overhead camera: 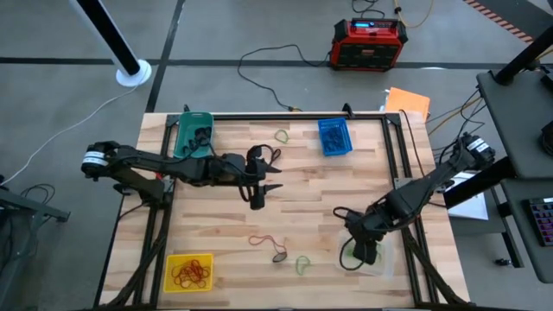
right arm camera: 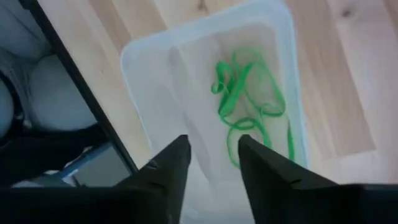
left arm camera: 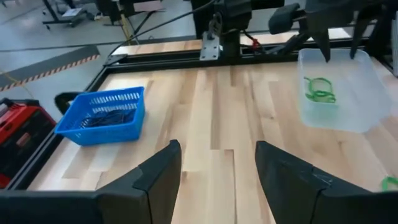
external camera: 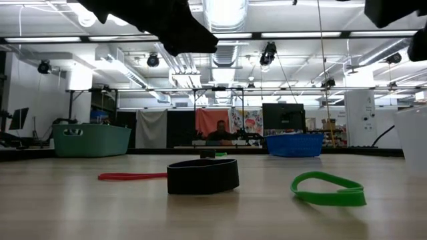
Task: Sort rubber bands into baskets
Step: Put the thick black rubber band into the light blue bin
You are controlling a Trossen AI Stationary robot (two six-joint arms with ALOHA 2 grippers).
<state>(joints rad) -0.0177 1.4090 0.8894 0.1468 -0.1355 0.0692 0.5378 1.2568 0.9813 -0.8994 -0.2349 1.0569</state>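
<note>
Although green bands (right arm camera: 249,106) already lie in the clear basket (right arm camera: 143,62) right under my right gripper (right arm camera: 211,152), whose fingers stand parted and empty, sorting is only partly done. Red-orange bands fill the yellow basket (overhead camera: 188,272); dark ones sit in the blue basket (left arm camera: 102,115) ahead of my left gripper (left arm camera: 217,162), which is spread, empty, and just past the teal basket (overhead camera: 193,131). Left on the table (overhead camera: 311,186) between my grippers: a red band (overhead camera: 263,239), a black one (overhead camera: 279,256) and a green one (overhead camera: 302,264). No legible writing or labels anywhere.
</note>
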